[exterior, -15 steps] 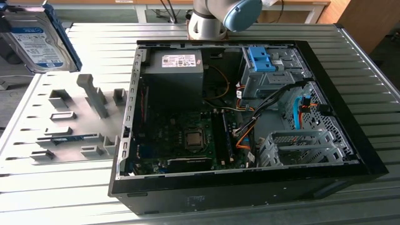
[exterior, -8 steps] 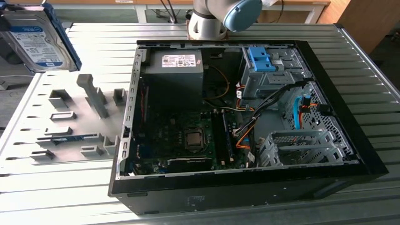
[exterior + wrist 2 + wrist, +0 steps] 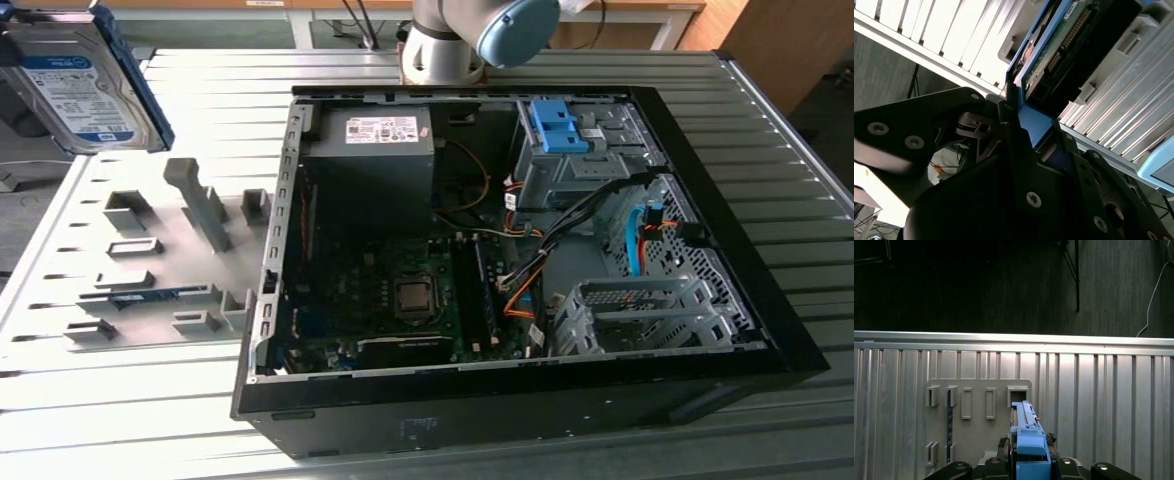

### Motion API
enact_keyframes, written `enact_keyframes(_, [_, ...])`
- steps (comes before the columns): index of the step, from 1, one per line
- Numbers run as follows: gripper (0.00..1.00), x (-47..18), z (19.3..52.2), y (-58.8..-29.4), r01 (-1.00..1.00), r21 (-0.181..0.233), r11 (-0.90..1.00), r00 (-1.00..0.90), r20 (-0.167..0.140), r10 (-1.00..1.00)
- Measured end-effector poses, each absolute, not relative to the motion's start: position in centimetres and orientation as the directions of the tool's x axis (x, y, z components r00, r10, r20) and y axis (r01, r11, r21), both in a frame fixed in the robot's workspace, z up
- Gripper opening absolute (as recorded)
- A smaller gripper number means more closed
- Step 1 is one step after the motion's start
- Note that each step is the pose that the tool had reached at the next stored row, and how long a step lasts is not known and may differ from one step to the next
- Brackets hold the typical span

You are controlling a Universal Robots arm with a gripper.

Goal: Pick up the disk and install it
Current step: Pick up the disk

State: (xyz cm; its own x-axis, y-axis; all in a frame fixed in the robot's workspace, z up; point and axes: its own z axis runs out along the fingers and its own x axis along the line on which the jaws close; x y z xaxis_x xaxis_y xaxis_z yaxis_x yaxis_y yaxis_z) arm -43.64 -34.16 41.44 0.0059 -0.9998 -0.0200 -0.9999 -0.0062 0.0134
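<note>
**Disk gripped in mid-air**

The gripper (image 3: 1034, 131) is clamped on the blue bracket edge of the one disk (image 3: 80, 85). It holds the disk in the air over the single grey holder plate (image 3: 147, 270) on the table (image 3: 774, 130), beside one open computer case (image 3: 534, 420).

An open computer case (image 3: 534, 410) lies on the ribbed metal table (image 3: 134, 420), showing its power supply (image 3: 380, 135), motherboard (image 3: 387, 300), cables (image 3: 523, 283) and a blue bracket (image 3: 557, 125), with a grey holder plate (image 3: 180, 265) beside it at the exterior view's left.
</note>
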Motion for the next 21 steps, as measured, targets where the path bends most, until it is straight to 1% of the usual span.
enact_keyframes(21, [0.37,-43.64,41.64,-34.17,-1.000,0.013,-0.006,0.006,-0.020,-1.000])
